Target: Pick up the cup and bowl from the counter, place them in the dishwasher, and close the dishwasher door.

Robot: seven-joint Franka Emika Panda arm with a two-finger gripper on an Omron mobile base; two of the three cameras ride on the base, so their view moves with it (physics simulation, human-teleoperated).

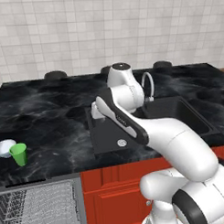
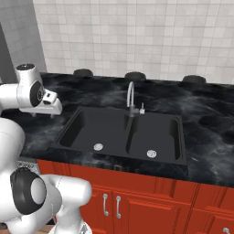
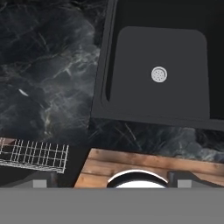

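On the far left of the counter [image 1: 50, 111], near its front edge, the green cup [image 1: 19, 154] stands upright with the white bowl [image 1: 4, 148] just behind and beside it, so close they look to be touching. Below them the dishwasher [image 1: 39, 205] is open, its wire rack [image 3: 35, 155] drawn out under the counter edge. The gripper [image 1: 96, 112] hangs above the counter beside the left basin of the sink [image 2: 123, 132], well apart from both dishes. How wide its fingers are spread I cannot tell, as the fingertips sit at the very bottom of the hand view and are mostly cut off; nothing appears to be held.

Judging from this, neither dish has been picked up, so the whole job lies ahead. The main risk is the tight pairing of cup and bowl: a finger coming down for the cup could knock the bowl sideways or push it off the nearby front edge onto the rack or the floor. The cup's tapered plastic wall may also slip upward out of a loose pinch. The reach is long and far to the left, so the arm may need the base to move, and the dishes sit at the edge of the left base view where aim is harder to check. The faucet [image 2: 131, 100] stands close behind the arm and could be clipped on a wide swing
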